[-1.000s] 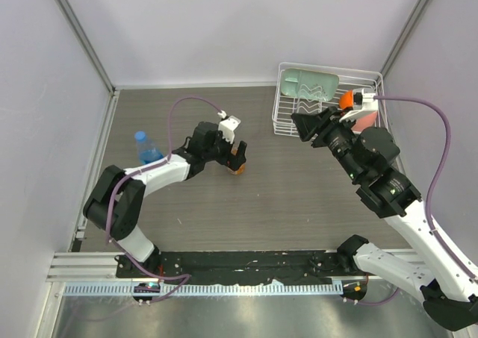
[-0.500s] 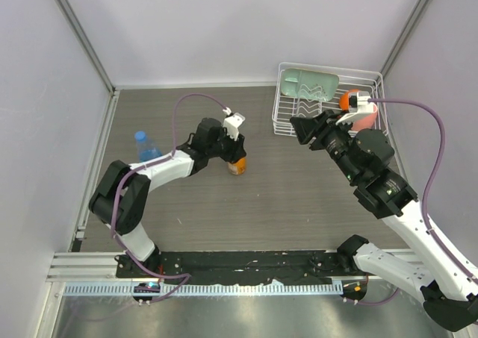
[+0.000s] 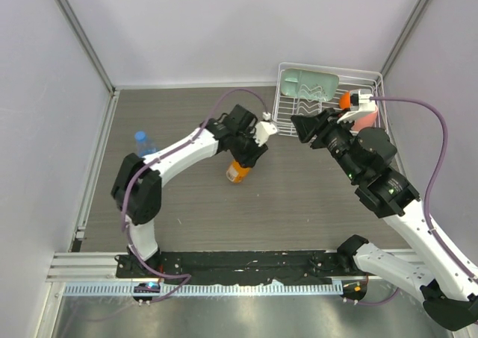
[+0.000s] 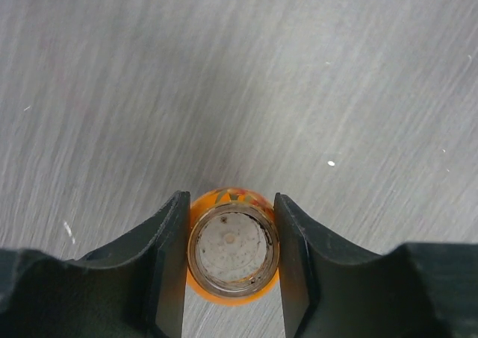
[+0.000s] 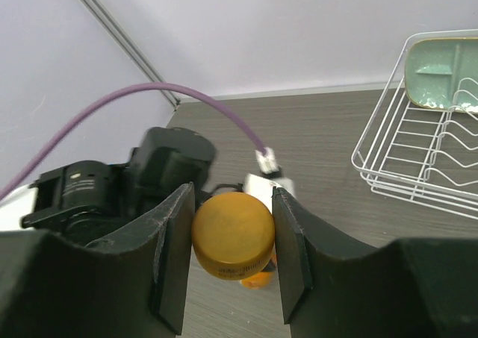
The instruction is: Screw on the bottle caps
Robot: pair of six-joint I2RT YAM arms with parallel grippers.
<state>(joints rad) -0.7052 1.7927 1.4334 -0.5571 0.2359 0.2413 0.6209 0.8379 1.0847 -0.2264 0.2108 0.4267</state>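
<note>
Jaws of the left gripper clamp the neck of the squat orange plastic bottle over the grey counter. Its long axis is tilted and its open mouth faces the wrist. Right gripper jaws pinch the round orange-amber screw cap nearby, flat top toward its camera.

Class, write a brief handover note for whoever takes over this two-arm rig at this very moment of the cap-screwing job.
Left end effector: shut on the orange bottle at its neck, mouth open, no cap.
Right end effector: shut on the orange cap, apart from the bottle.
Clear bottle stands by the left wall, blue cap on top; tightness unclear.
Done: both parts gripped. To do: bring cap to mouth, screw on.
</note>
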